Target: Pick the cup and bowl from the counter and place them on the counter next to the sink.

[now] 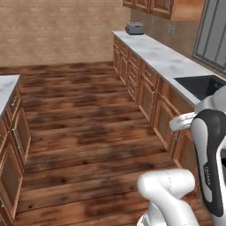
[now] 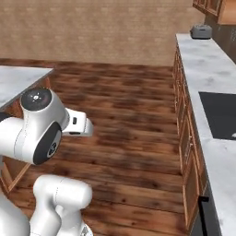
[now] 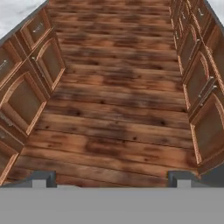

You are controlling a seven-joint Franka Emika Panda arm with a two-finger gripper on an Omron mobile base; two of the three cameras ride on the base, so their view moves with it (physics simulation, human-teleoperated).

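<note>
My 2 fingers [image 3: 112, 177] are spread wide and pinch nothing, hanging over the brown wood floor [image 3: 113, 109]. The white worktop [image 1: 165, 57] runs along the wall with the black sink [image 1: 201, 86] set in it. A grey toaster [image 1: 134, 28] sits at its far end. I see no writing I can read.

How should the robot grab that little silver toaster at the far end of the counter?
Probably from above, pinching the toaster across its narrow sides: it is a low box standing upright on the counter, with the wall close behind it. Finer detail is too far off to tell.
</note>
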